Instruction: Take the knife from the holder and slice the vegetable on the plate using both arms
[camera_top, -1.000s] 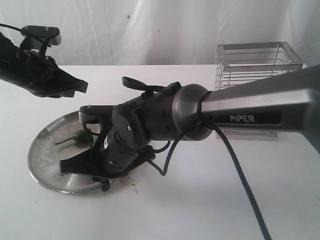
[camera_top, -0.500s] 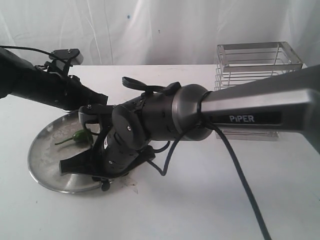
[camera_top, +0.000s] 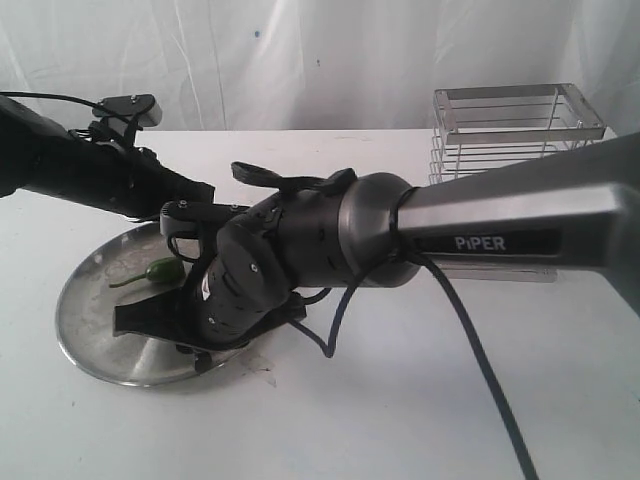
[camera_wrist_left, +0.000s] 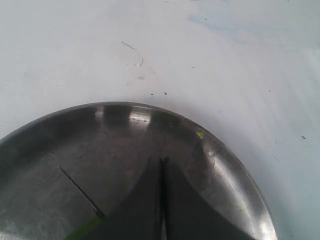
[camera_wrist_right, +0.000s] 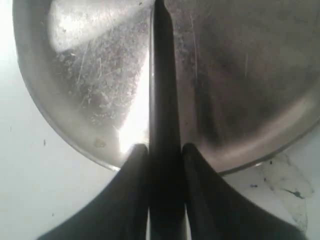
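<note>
The steel plate lies at the left of the table with the green vegetable on its far half. My right gripper is shut on the black knife, whose blade points across the plate. In the exterior view that gripper hangs low over the plate's near side, and the arm hides most of the knife. My left gripper is shut and empty above the plate's far rim. In the left wrist view it hovers over the plate, with the vegetable and its thin stem beside the fingers.
The wire holder stands at the back right, partly behind the right arm's grey sleeve. A cable hangs from that arm over the table. A small green scrap sits on the plate's rim.
The left arm swung in from the upper left and came down to the plate's far rim. The right gripper with the knife shifted slightly left over the plate.
</note>
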